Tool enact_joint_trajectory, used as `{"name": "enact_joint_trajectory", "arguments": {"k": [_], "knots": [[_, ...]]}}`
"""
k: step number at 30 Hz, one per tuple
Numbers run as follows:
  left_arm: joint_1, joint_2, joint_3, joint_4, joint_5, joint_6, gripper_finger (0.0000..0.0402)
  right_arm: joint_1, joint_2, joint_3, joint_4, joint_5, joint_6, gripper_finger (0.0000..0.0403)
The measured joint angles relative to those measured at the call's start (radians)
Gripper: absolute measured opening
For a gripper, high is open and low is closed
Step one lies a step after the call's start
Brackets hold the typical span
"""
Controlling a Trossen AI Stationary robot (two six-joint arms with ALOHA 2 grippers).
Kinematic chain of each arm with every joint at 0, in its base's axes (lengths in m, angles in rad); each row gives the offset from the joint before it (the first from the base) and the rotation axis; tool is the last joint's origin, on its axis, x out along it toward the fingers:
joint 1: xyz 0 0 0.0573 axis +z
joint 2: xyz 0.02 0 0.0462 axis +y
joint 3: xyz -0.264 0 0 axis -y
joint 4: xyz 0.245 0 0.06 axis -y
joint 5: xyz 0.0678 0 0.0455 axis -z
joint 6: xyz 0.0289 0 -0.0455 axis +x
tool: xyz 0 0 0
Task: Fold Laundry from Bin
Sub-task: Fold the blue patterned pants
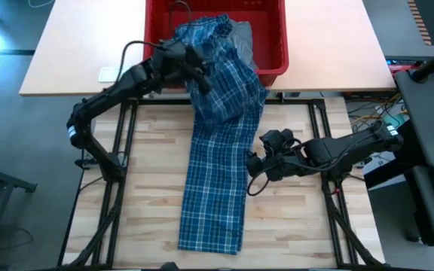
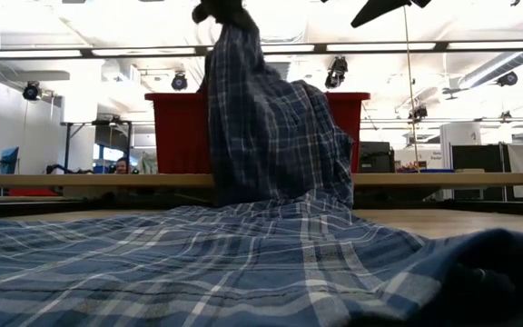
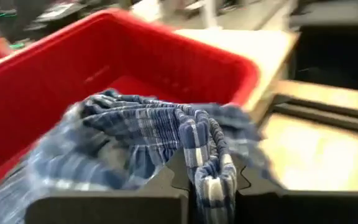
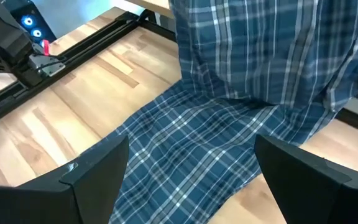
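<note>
Blue plaid garment (image 1: 221, 158) runs from the red bin (image 1: 273, 53) at top centre of the high view down the wooden table (image 1: 157, 196) to lower centre. Grey cloth (image 1: 241, 36) in bin beside it. Left gripper (image 1: 196, 69) clamped on the gathered upper edge at bin's front rim. Right gripper (image 1: 256, 167), fingers spread wide, just right of the fabric, mid-frame, holding nothing.

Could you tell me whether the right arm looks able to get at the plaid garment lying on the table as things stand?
Probably yes: the right gripper is open beside the plaid garment, with nothing between them, while the left gripper is shut on its upper end by the red bin.
</note>
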Motion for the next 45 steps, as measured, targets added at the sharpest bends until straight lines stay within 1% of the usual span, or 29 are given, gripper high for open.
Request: {"name": "enact_joint_trajectory", "arguments": {"k": [2,6,7,8,9,11,13,17,19,21,23,25,28,31,33,35,38,40,42,43,45], "knots": [[-0.001,-0.008,0.028,-0.030,0.153,-0.003,0.0002,0.000,-0.001,0.000,0.000,0.001,-0.014,0.0341],[-0.022,-0.028,0.087,-0.152,0.528,-0.028,0.0002,0.000,-0.002,0.000,0.000,0.002,-0.046,0.0341],[-0.037,-0.029,0.096,-0.201,0.593,-0.033,0.0002,0.000,-0.002,0.000,0.000,0.002,-0.052,0.0341],[-0.060,-0.029,0.101,-0.257,0.633,-0.030,0.0001,0.000,-0.002,0.000,0.000,0.002,-0.060,0.0341],[-0.091,-0.028,0.104,-0.318,0.644,-0.021,0.0001,0.000,-0.002,0.000,0.000,0.002,-0.072,0.0341],[-0.168,-0.025,0.097,-0.418,0.635,0.011,0.0001,0.000,-0.006,0.000,-0.001,0.000,-0.102,0.0341],[-0.252,-0.024,0.066,-0.467,0.612,0.022,0.0001,0.000,-0.016,0.000,0.000,-0.001,-0.142,0.0341],[-0.428,-0.023,-0.051,-0.446,0.597,-0.003,0.0000,0.000,-0.041,0.000,0.001,-0.026,-0.280,0.0341],[-0.511,-0.015,-0.127,-0.405,0.571,-0.025,0.0000,-0.003,-0.045,0.000,0.001,-0.091,-0.358,0.0341],[-0.583,-0.007,-0.204,-0.388,0.509,-0.039,0.0000,-0.009,-0.038,0.000,0.001,-0.165,-0.428,0.0341],[-0.637,-0.003,-0.277,-0.368,0.439,-0.072,0.0000,-0.009,-0.022,-0.003,0.003,-0.230,-0.480,0.0341],[-0.674,-0.002,-0.346,-0.337,0.397,-0.138,0.0000,-0.009,0.007,-0.018,0.022,-0.310,-0.519,0.0341],[-0.716,-0.007,-0.428,-0.246,0.370,-0.259,0.0000,0.011,0.060,-0.072,0.107,-0.429,-0.543,0.0341],[-0.744,-0.013,-0.484,-0.176,0.302,-0.353,0.0000,0.064,0.121,-0.137,0.256,-0.473,-0.567,0.0341],[-0.747,-0.013,-0.512,-0.163,0.234,-0.405,0.0000,0.104,0.178,-0.158,0.354,-0.481,-0.568,0.0341],[-0.745,-0.013,-0.530,-0.167,0.168,-0.456,0.0000,0.147,0.242,-0.157,0.425,-0.478,-0.526,0.0341],[-0.745,-0.030,-0.541,-0.161,0.095,-0.504,0.0000,0.206,0.329,-0.114,0.444,-0.439,-0.451,0.0345],[-0.745,-0.040,-0.541,-0.144,0.074,-0.509,0.0000,0.238,0.378,-0.074,0.448,-0.375,-0.390,0.0353],[-0.745,-0.042,-0.537,-0.139,0.069,-0.508,0.0000,0.255,0.422,-0.037,0.448,-0.296,-0.289,0.0362],[-0.745,-0.042,-0.537,-0.139,0.065,-0.504,0.0000,0.257,0.443,-0.021,0.446,-0.273,-0.227,0.0366],[-0.744,-0.042,-0.537,-0.127,0.060,-0.487,0.0000,0.255,0.480,0.009,0.443,-0.262,-0.117,0.0368]]}}
